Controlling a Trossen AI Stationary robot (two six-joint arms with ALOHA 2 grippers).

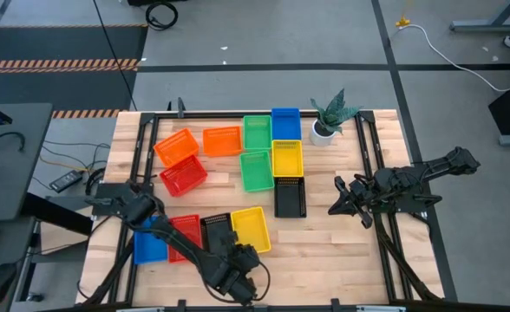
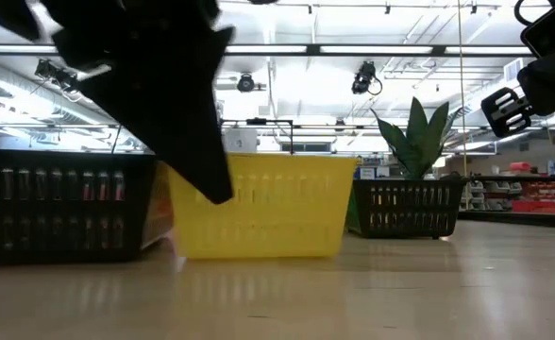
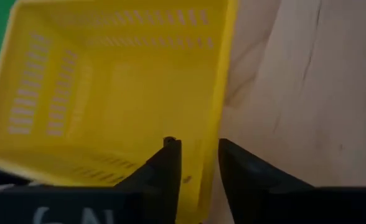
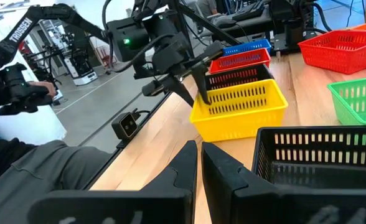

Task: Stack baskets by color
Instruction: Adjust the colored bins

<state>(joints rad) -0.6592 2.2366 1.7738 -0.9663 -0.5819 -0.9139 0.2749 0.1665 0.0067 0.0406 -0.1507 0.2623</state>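
The baskets lie spread over the table. At the near left a blue (image 1: pixel 149 244), a red (image 1: pixel 186 232), a black (image 1: pixel 218 229) and a yellow basket (image 1: pixel 251 227) stand side by side. My left gripper (image 3: pixel 198 146) is open at the yellow basket's near left corner, one finger on each side of its wall. Farther back are two orange (image 1: pixel 177 146), two green (image 1: pixel 256 170), a blue (image 1: pixel 285 123), a red (image 1: pixel 184 176), a yellow (image 1: pixel 287 158) and a black basket (image 1: pixel 290 198). My right gripper (image 4: pixel 198 158) waits shut at the right. My left gripper has one finger (image 3: pixel 167 163) inside the yellow basket and the other (image 3: pixel 239 168) outside its near wall, near the left corner, slanting down from the near side. Whether either finger touches the wall I cannot tell. The basket sits flat on the table (image 2: pixel 259 253).
A green plant in a white pot (image 1: pixel 329 120) stands at the far right of the baskets. Bare wood lies along the near edge (image 1: pixel 324 260) and to the right of the yellow basket. A person's dark-sleeved arm (image 4: pixel 15 87) shows beyond the table.
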